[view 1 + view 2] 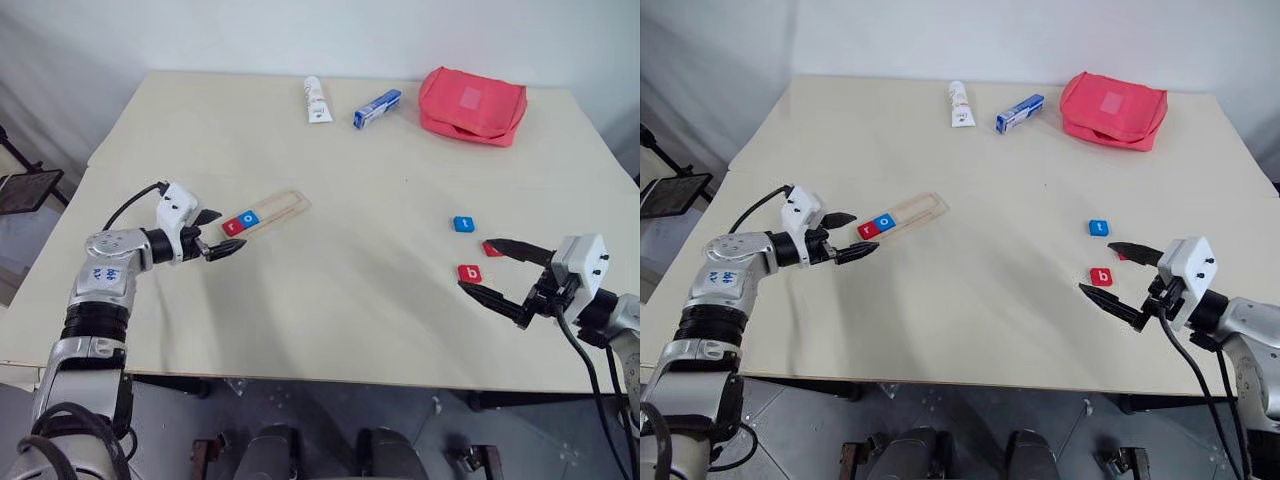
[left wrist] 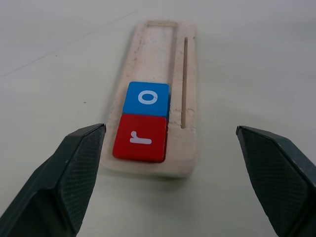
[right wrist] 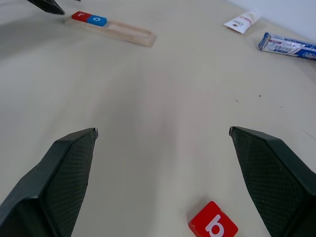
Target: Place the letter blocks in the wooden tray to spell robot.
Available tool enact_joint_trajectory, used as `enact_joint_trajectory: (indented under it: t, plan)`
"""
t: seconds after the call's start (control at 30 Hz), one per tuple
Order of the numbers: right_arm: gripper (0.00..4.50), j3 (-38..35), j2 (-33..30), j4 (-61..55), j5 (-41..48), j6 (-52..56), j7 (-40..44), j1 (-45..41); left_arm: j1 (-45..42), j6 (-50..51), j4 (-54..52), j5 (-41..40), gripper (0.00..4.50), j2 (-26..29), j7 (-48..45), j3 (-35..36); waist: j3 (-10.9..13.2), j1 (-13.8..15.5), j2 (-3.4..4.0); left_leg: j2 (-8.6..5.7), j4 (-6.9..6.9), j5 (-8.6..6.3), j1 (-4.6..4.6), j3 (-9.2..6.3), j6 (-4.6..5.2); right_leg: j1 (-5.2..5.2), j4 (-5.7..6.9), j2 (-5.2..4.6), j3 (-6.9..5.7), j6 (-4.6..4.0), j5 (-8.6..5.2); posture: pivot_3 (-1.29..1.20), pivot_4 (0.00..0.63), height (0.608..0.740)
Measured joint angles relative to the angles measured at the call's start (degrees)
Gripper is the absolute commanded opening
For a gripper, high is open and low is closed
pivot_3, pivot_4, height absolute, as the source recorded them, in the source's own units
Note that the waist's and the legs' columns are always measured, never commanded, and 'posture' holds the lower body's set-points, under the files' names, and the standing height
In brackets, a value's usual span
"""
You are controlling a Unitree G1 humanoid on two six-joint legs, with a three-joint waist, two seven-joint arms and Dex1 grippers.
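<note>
With red r (image 1: 232, 227) and blue o (image 1: 249, 218) seated at the wooden tray's (image 1: 283, 208) left-of-centre end, three slots wait. Red b (image 1: 469, 272), blue t (image 1: 463, 224) lie right of frame. Both grippers, left (image 1: 222, 233) and right (image 1: 495, 270), gape empty; right brackets b, probably next.

We note a pale cream desk (image 1: 330, 300), seemingly two boards joined, a seam running across its left part. Behind it a plain white wall (image 1: 300, 35), evenly lit, soft shadows only. Below the front edge, grey floor (image 1: 330, 410). At far left, a dark stand with a flat black plate (image 1: 25, 190).
</note>
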Motion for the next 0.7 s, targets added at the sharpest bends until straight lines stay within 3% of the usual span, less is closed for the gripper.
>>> enact_joint_trajectory:
  t: [0.37, 0.7]
  plan:
    - [4.47, -1.0, 0.8, -3.7, 0.5, 0.4, -2.1, 5.0, -9.2, -7.5, 18.6, 5.8, 4.50, -2.9, 0.0, -2.0, 0.2, 0.0, -0.30, -0.03, 0.04, 0.00, -0.01, 0.00, 0.00, -0.01, 0.03, -0.06, -0.17, 0.00, 0.00, 0.00, 0.150, 0.740]
    - [4.47, -1.0, 0.9, -3.7, 0.5, 0.4, -3.3, 5.7, -10.2, -8.7, 20.0, 7.7, 4.50, -2.6, -2.6, -2.5, 0.2, -0.1, -0.31, -0.03, 0.07, 0.00, -0.01, -0.02, 0.00, 0.00, 0.08, -0.07, -0.20, 0.00, 0.00, 0.00, 0.150, 0.740]
